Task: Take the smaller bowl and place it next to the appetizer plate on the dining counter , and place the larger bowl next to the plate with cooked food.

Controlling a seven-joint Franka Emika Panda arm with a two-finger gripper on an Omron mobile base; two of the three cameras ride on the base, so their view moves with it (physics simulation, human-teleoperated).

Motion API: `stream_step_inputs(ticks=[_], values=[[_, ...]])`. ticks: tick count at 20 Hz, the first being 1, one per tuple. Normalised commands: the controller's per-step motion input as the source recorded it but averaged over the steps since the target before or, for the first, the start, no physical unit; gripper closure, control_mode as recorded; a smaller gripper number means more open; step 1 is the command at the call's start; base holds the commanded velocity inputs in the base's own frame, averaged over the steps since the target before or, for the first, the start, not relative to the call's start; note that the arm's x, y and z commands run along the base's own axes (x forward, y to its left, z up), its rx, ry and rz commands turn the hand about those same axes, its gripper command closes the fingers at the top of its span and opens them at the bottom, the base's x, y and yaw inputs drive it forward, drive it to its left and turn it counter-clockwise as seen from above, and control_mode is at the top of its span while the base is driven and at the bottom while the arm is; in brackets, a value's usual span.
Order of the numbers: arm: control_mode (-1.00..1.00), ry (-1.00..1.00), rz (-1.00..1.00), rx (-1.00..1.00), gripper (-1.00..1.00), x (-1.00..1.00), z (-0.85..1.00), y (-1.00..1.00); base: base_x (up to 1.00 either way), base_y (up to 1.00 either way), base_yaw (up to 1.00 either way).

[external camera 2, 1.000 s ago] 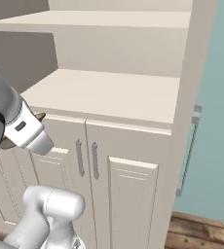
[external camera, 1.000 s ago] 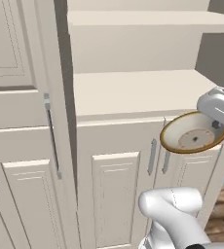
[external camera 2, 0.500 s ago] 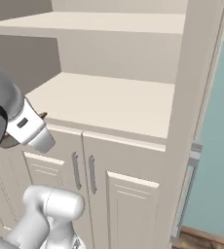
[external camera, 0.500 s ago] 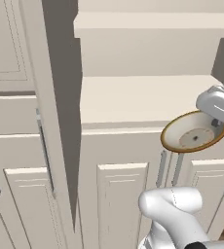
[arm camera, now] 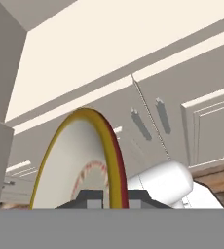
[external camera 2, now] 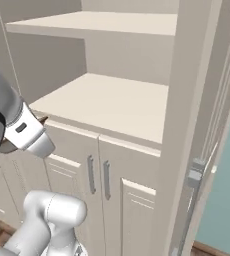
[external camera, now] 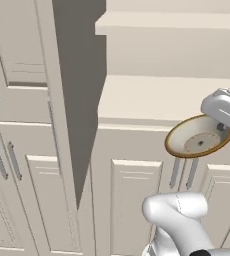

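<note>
The smaller bowl [external camera: 196, 143], tan-gold rimmed with a pale inside, hangs tilted on edge in front of the lower cabinet doors. My gripper [external camera: 220, 129] is shut on its right rim. In the hand view the bowl [arm camera: 80, 165] stands upright on its edge, and my gripper [arm camera: 110, 196] pinches the yellow rim between its dark fingertips [arm camera: 90, 196]. The larger bowl, the appetizer plate, the plate with cooked food and the dining counter are out of view.
A cream cabinet with an open shelf [external camera: 162, 97] and an upper shelf [external camera 2: 107, 22] stands ahead. Below are paired doors with grey handles [external camera 2: 98, 175]. A tall cabinet [external camera: 22, 125] juts out on the left. An open door edge [external camera 2: 194, 150] and a teal wall [external camera 2: 227, 200] lie to the right.
The whole scene has shifted in both base views, so the base has moved. The bowl stays gripped in the same place relative to the arm.
</note>
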Motion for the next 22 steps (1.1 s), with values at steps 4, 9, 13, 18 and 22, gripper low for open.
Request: stream_step_inputs(ticks=[4, 9, 13, 18, 22], values=[[1.0, 0.0, 0.0, 0.0, 1.0, 0.0, 0.0, 0.0, -0.45, -0.01, 0.39], [1.0, 0.0, 0.0, 0.0, 1.0, 0.0, 0.0, 0.0, -0.66, -0.02, 0.4], [1.0, 0.0, 0.0, 0.0, 1.0, 0.0, 0.0, 0.0, -0.87, -0.08, 0.34], [1.0, 0.0, 0.0, 0.0, 1.0, 0.0, 0.0, 0.0, -0.78, -0.09, 0.36], [1.0, 0.0, 0.0, 0.0, 1.0, 0.0, 0.0, 0.0, -0.21, 0.0, 0.46]])
